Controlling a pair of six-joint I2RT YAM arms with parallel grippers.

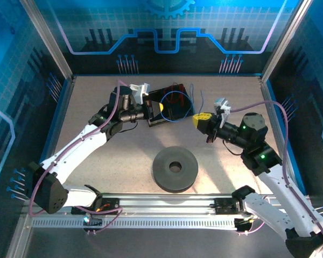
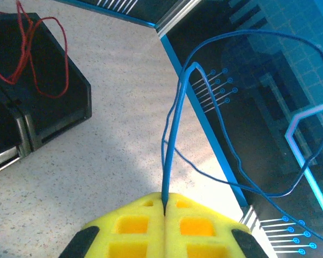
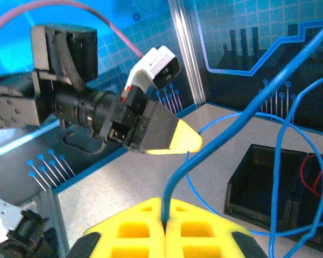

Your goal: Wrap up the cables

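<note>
Blue cable (image 2: 172, 140) hangs in loops between left gripper (image 2: 165, 203) and right gripper (image 3: 164, 215), both clamped on it over the black bin (image 2: 48, 115) holding the red cable (image 2: 67, 54); coiling apparently next, needing coordinated turns.

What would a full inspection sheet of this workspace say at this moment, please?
Surface: speckled grey table.
Job's things: blue cable loops through the air between both hands; red cable lies in the black bin.
Clutter: dark grey ring lying flat on the table.
Hands: left hand and right hand both shut on the blue cable.
Cables: lilac arm cable runs along the left arm.
Surroundings: blue patterned walls; metal rail at the near edge.
</note>
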